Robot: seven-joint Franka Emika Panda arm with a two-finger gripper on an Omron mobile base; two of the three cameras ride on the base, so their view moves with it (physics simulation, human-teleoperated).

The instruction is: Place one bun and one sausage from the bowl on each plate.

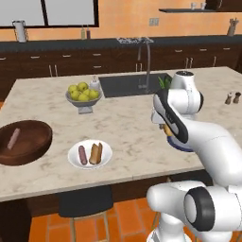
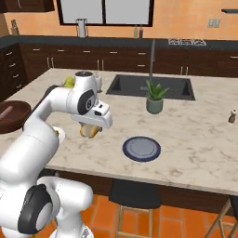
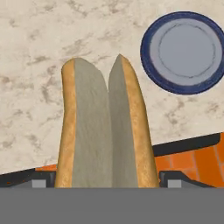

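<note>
A: Where's the bun (image 3: pixel 107 131)?
B: Clamped in the pincer (image 2: pixel 90 130) above the counter (image 2: pixel 195 125), near the blue plate (image 2: pixel 142 148).
A: Advice?
B: Centre it over that plate, lower gently, then let go.

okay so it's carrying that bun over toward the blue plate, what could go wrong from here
1. The gripper holds the bun above bare counter, short of the blue plate; releasing now would likely drop it on the marble.
2. That plate sits close to the counter's front edge, so an overshoot or a rolling bun might go over the side.
3. The bun is split open, and it may not land neatly.
</note>
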